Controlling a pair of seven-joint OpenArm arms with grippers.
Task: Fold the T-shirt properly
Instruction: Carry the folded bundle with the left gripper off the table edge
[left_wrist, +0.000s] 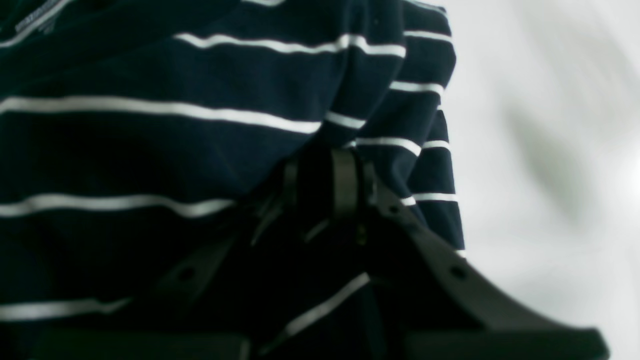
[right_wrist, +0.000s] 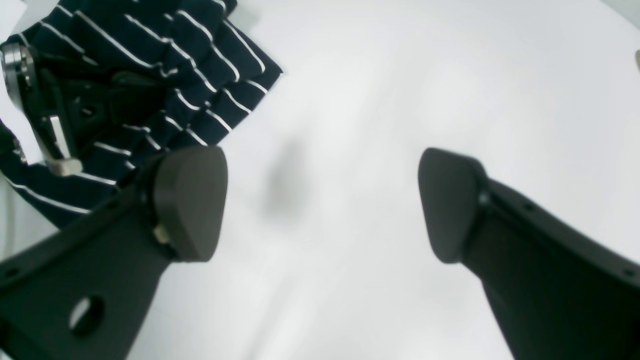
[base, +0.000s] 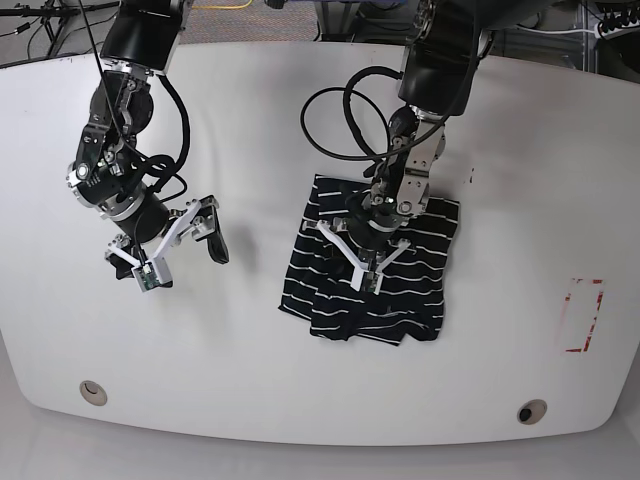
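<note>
The T-shirt (base: 420, 300), black with thin white stripes, lies partly folded and bunched on the white table (base: 500, 400), right of centre. My left gripper (base: 365, 280) reaches down onto its middle. In the left wrist view its fingers (left_wrist: 345, 180) are pinched together on a raised fold of the T-shirt (left_wrist: 150, 145). My right gripper (base: 172, 255) hovers over bare table well to the left of the shirt. It is open wide in the right wrist view (right_wrist: 320, 202), with nothing between its fingers. A corner of the T-shirt (right_wrist: 200, 60) shows at the top left there.
A red outlined rectangle (base: 582, 315) is marked near the table's right edge. Two round holes (base: 93, 392) (base: 532, 411) sit near the front edge. Black cables (base: 340, 110) loop from the left arm over the table behind the shirt.
</note>
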